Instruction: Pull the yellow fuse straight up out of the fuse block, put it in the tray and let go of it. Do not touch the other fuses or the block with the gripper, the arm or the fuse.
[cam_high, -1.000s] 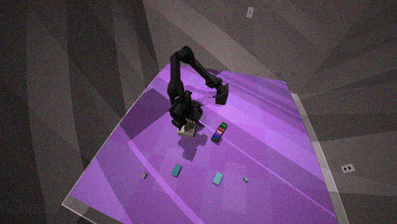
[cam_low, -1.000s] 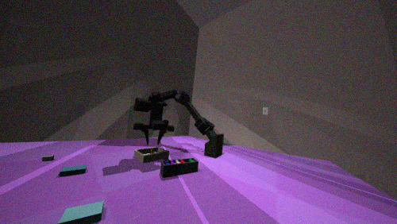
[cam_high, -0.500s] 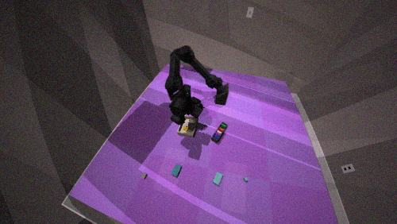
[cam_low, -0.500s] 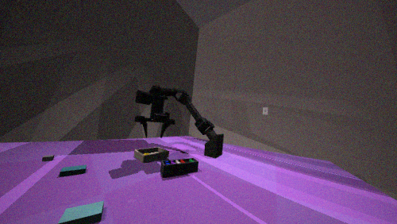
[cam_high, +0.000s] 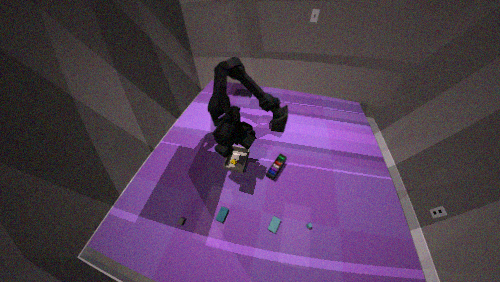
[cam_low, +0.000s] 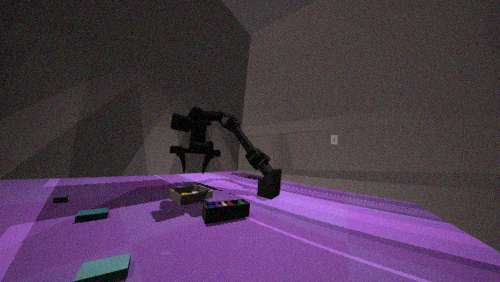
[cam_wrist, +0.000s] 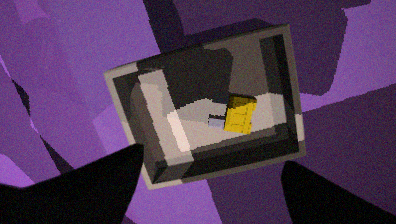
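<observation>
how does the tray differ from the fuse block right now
The tray is an open, pale-walled box holding one yellow fuse lying on its floor; the fuse block is black, with a row of coloured fuses in its top. The open gripper hangs above the tray, while the fuse block stands off to one side with nothing over it. Both rest on the purple surface, close together but apart.
</observation>
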